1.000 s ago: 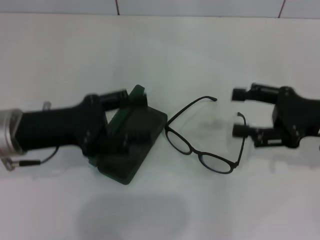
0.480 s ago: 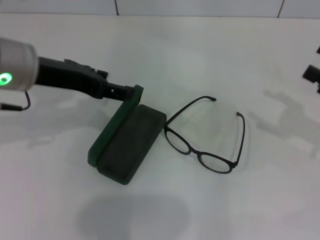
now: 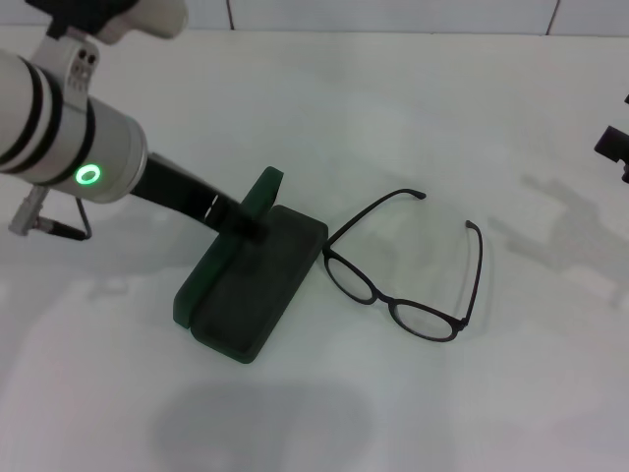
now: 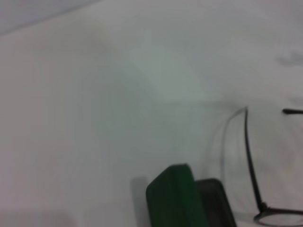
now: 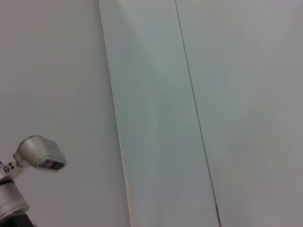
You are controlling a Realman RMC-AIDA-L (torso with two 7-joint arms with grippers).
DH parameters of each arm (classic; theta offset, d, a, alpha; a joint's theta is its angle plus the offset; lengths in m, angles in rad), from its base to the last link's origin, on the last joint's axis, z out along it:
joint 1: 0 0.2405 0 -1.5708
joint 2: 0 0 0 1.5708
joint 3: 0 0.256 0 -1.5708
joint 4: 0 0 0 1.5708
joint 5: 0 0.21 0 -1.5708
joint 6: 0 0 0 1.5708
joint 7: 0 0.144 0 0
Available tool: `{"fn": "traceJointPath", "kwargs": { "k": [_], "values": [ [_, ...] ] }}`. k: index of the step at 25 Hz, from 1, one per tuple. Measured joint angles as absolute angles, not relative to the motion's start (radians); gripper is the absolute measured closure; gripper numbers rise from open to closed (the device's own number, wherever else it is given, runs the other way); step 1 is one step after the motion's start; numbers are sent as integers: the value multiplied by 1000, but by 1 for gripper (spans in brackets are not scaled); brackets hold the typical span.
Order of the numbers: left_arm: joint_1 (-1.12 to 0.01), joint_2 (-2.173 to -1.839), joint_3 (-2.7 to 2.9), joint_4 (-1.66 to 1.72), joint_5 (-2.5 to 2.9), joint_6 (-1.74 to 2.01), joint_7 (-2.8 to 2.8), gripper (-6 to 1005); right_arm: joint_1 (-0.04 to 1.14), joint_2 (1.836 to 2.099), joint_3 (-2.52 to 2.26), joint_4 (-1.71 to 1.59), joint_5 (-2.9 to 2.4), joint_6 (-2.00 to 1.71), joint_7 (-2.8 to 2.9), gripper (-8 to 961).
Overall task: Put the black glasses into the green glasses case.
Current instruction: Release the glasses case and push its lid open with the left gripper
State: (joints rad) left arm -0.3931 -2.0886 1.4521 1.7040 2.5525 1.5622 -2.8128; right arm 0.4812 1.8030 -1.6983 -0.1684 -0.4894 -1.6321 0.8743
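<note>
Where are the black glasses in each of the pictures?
Head view: the black glasses lie open on the white table, just beside the green glasses case.
Left wrist view: only part shows, a thin temple arm and a bit of lens rim at the picture's edge.
Right wrist view: not in it.
Shared landmark: the green glasses case, also in the left wrist view.

Glasses [image 3: 403, 270] lie just right of case [image 3: 257, 285].
</note>
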Motion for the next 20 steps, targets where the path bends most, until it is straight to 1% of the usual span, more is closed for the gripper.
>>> {"fn": "traceJointPath", "kwargs": {
  "k": [5,12,19,20],
  "values": [
    [-402,-2090,1480,1646,2603,1544,-2825,220,481,1803,-1697,-171,-489,-1633,873,111],
    [-448,-2091,1496,1534,2628,1536,-2828,256,478,1805,-1698,-171,-489,-1635,871,112],
    [-460,-2091,1491,1520,2629,1523,-2834,292,471,1806,-1697,-170,-489,-1637,871,112],
    [-461,-2091,1491,1520,2629,1523,-2834,350,471,1807,-1697,-170,-489,-1637,871,112]
  ]
}}
